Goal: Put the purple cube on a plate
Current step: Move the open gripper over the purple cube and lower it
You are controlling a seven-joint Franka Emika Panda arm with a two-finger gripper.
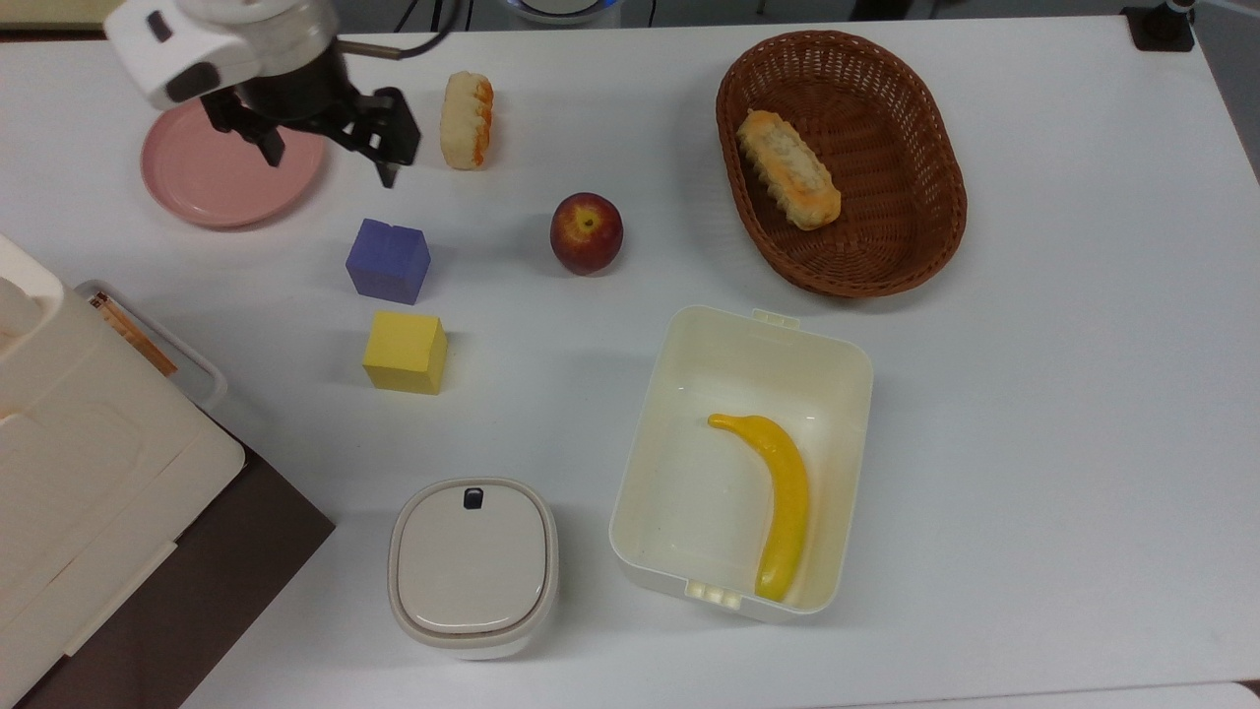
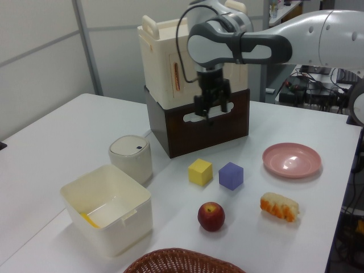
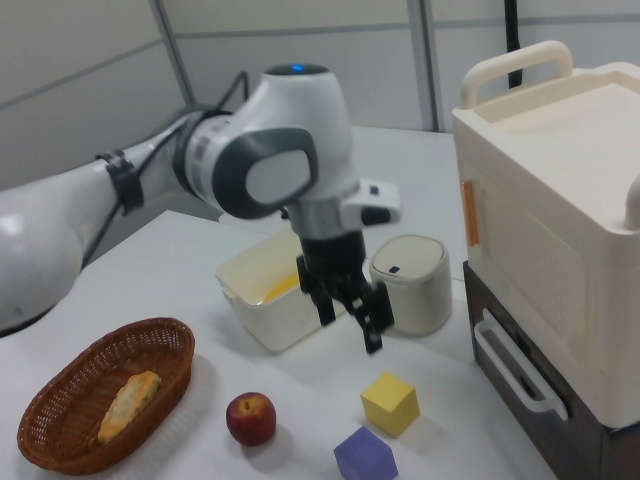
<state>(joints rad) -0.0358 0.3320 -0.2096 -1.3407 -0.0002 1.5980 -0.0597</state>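
Nearest in the left view lie the wicker basket (image 2: 176, 260) and the open cream box (image 2: 108, 208), then the apple (image 2: 211, 216) and a bread roll (image 2: 279, 206). Behind them the purple cube (image 2: 231, 176) stands on the table just beside the yellow cube (image 2: 200, 172), the two apart by a narrow gap. The pink plate (image 2: 292, 160) lies farther off toward the left view's right, bare. Highest and farthest hangs the gripper (image 2: 212, 111), its fingers spread wide and holding nothing; in the top view the gripper (image 1: 326, 161) sits over the plate's (image 1: 197, 187) near edge, with the purple cube (image 1: 388, 260) untouched below it in the top view.

The step in hand looks like lining up over the cube. The risks, as I judge them: a descent slightly off could nudge the yellow cube (image 1: 405, 352) or grasp it instead, since the two are alike in size; a finger landing on a top edge could tip or shove the purple cube; carried low, it might clip the plate's raised rim.

No brand, label or writing can be read
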